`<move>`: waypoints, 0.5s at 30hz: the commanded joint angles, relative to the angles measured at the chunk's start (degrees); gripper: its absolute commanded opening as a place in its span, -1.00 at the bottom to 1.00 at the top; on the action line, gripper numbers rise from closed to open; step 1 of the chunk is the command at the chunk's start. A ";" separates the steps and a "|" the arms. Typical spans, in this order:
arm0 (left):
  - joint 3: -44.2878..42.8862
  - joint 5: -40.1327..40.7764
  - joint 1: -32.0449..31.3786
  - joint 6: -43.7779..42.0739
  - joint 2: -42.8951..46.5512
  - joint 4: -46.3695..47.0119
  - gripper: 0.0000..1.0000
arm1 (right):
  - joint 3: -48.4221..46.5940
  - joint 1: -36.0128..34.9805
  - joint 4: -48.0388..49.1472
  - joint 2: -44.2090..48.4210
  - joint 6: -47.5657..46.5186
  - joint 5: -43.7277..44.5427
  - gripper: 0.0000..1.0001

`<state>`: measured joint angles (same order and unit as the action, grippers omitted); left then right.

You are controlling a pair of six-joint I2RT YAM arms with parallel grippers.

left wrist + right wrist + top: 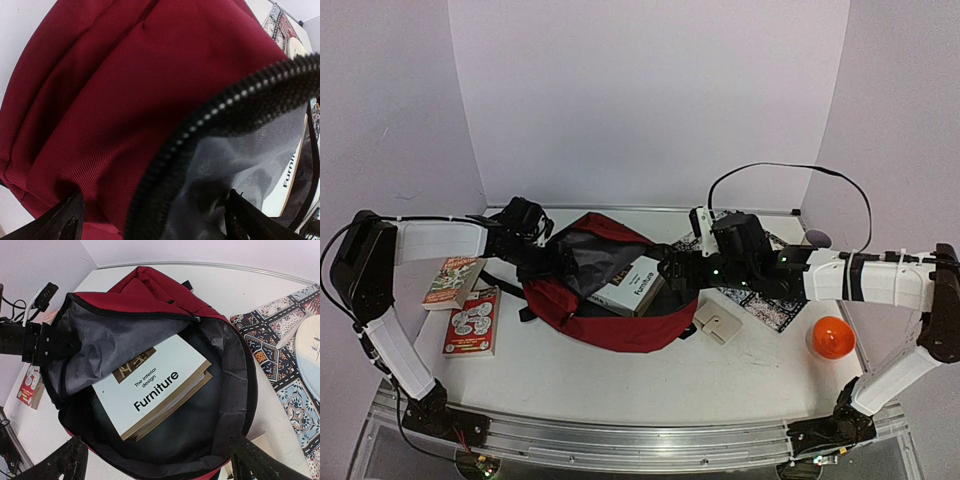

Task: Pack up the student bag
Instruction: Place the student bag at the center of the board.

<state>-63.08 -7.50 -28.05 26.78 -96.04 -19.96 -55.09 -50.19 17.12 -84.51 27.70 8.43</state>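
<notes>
The dark red student bag (620,325) lies in the middle of the table with its main opening unzipped and its dark lining showing. A white book titled "Furniture" (150,382) lies inside it and also shows in the top view (632,285). My left gripper (558,260) is at the bag's left rim. Its jaws are wide apart, with the zipper edge (200,125) and grey lining between the fingers (67,222). My right gripper (672,270) hovers at the bag's right rim, open and empty, looking down into the opening (165,465).
Two paperback books (450,282) (472,320) lie left of the bag. A small beige case (717,322) lies right of it. A patterned mat (765,300) with a plate (310,355) is under the right arm. An orange bowl (832,338) sits at the right.
</notes>
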 commanded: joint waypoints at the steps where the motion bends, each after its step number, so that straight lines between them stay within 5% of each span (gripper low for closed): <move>1: -4.21 -3.69 0.28 -2.15 5.33 0.67 0.99 | -0.74 -0.01 -0.46 0.63 -0.85 0.58 0.96; 8: -6.67 -8.07 0.42 -2.98 11.49 -0.13 0.99 | -1.99 -0.03 -1.03 -0.76 -1.23 0.27 0.96; 12: -7.92 -1.46 1.39 -4.48 13.94 -3.77 0.99 | -2.30 -0.01 -1.50 -0.79 -1.78 0.38 0.97; 15: -8.94 10.82 2.22 -5.99 14.14 -8.91 0.99 | -2.10 0.00 -1.69 -0.44 -1.86 0.48 0.96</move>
<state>-68.97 -10.66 -27.30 23.78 -83.56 -22.25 -55.11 -50.18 16.64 -84.90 26.74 8.40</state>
